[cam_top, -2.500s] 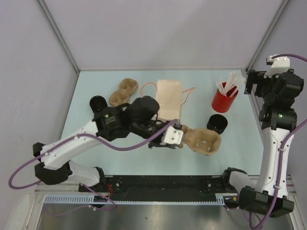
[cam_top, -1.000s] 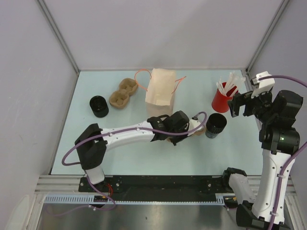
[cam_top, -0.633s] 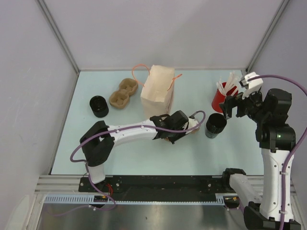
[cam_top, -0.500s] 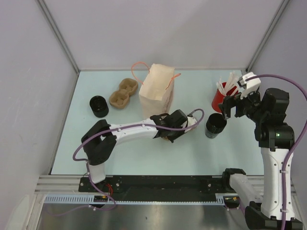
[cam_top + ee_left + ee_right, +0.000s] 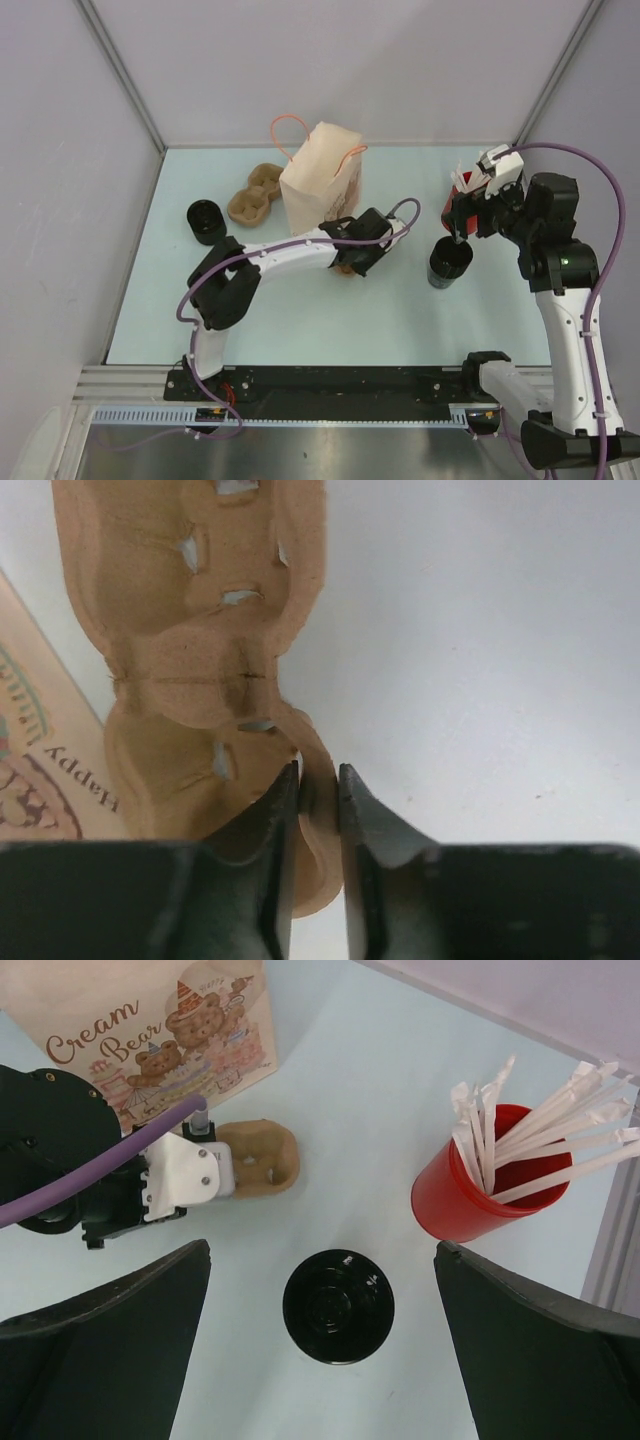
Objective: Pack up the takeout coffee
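Note:
The takeout coffee (image 5: pixel 205 221), a short black cup with a matte ringed lid, stands at the table's left, away from both grippers. My left gripper (image 5: pixel 354 260) is shut on the rim of a brown cardboard cup carrier (image 5: pixel 200 630), right beside the upright paper bag (image 5: pixel 318 180). In the left wrist view the gripper (image 5: pixel 318 775) pinches the carrier's edge. My right gripper (image 5: pixel 322 1260) is open and hovers above a taller black cup with a glossy rim (image 5: pixel 338 1305). The carrier (image 5: pixel 262 1158) and the bag (image 5: pixel 140 1020) also show in the right wrist view.
A second brown carrier (image 5: pixel 256 195) lies at the back left, next to the takeout coffee. A red cup of white sticks (image 5: pixel 480 1180) stands just behind the tall black cup (image 5: pixel 450 262). The bag has orange handles (image 5: pixel 285 130).
The bag shifted left. My left gripper carried the carrier back toward the bag. My right arm swung left and down over the tall black cup.

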Controlling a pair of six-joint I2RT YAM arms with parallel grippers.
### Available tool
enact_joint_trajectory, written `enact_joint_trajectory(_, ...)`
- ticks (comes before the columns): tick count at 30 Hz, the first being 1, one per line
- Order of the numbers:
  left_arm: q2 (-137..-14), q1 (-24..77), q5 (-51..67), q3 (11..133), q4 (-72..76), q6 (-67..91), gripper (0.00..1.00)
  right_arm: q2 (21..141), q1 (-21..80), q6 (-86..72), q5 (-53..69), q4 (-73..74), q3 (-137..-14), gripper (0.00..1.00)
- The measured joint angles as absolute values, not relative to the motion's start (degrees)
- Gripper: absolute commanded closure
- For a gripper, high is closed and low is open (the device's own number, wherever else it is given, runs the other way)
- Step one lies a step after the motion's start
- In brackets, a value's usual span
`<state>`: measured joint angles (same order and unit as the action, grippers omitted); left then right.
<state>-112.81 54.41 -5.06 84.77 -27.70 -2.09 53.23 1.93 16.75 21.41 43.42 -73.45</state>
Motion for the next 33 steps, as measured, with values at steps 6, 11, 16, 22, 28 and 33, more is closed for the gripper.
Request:
enact_joint_trajectory(6,-113.4,54.5,-2.2,87.2,-28.4,-1.4,0.22,54.4,3.3,16.0,18.9,41.7,-73.4,0.0)
enact_joint_trajectory(11,-112.9,54.4,0.3,87.4,-28.8,-1.5,0.04,55.6,4.1,15.5,17.7,40.3,-73.4,0.0)
enact_joint_trajectory(16,-108.9,53.3,6.0,87.3,-31.0,-3.5,0.01,56.6,5.4,15.0,17.1,38.5,-73.3,0.0)
enact_joint_trajectory(22,-95.0,50.4,15.5,84.4,-33.7,-11.4,0.01,59.1,7.7,14.6,17.3,37.3,-73.4,0.0)
enact_joint_trajectory(28,-82.3,49.6,21.3,78.7,-39.2,-19.5,0.01,64.2,11.2,13.6,18.4,36.6,-73.4,0.0)
enact_joint_trajectory(33,-72.9,46.8,20.7,72.8,-42.7,-22.5,0.01,69.5,15.4,13.6,18.5,36.4,-73.4,0.0)
